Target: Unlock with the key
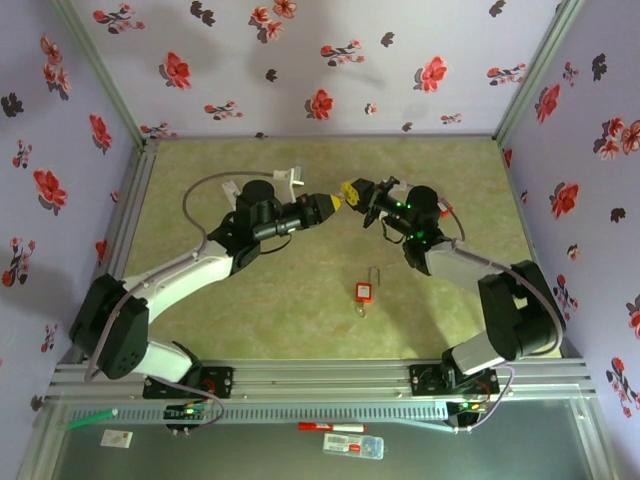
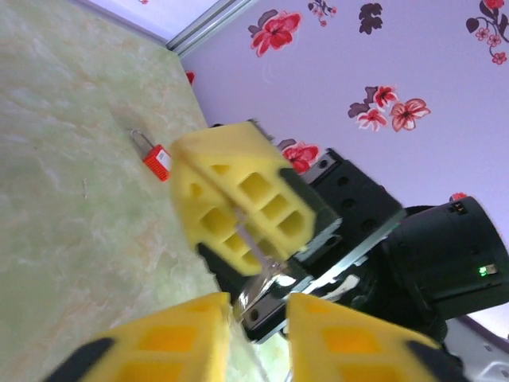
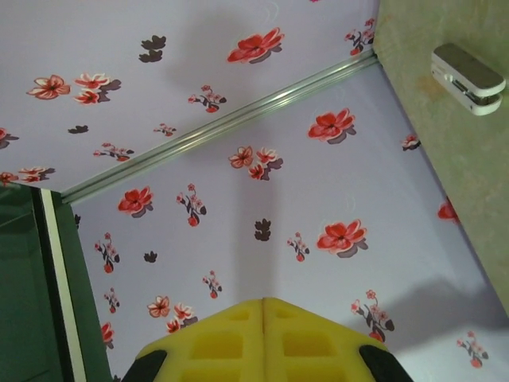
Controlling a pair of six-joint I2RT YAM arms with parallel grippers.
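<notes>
The red padlock (image 1: 364, 292) lies flat on the green table, shackle pointing away from the arms; the left wrist view has another one, padlock (image 2: 155, 155). Above the table's middle both grippers meet tip to tip. My right gripper (image 1: 350, 190) is shut, its yellow fingers (image 3: 262, 334) pressed together. In the left wrist view the thin silver key (image 2: 256, 245) is clamped in the right gripper (image 2: 238, 199). My left gripper (image 1: 337, 203) sits just left of it, with its jaws apart either side of the key's end, left gripper (image 2: 258, 338).
A white clip-like object (image 1: 291, 180) lies behind the left arm, also in the right wrist view as the white object (image 3: 469, 77). Flowered walls enclose the table on three sides. A metal rail (image 1: 320, 375) runs along the near edge.
</notes>
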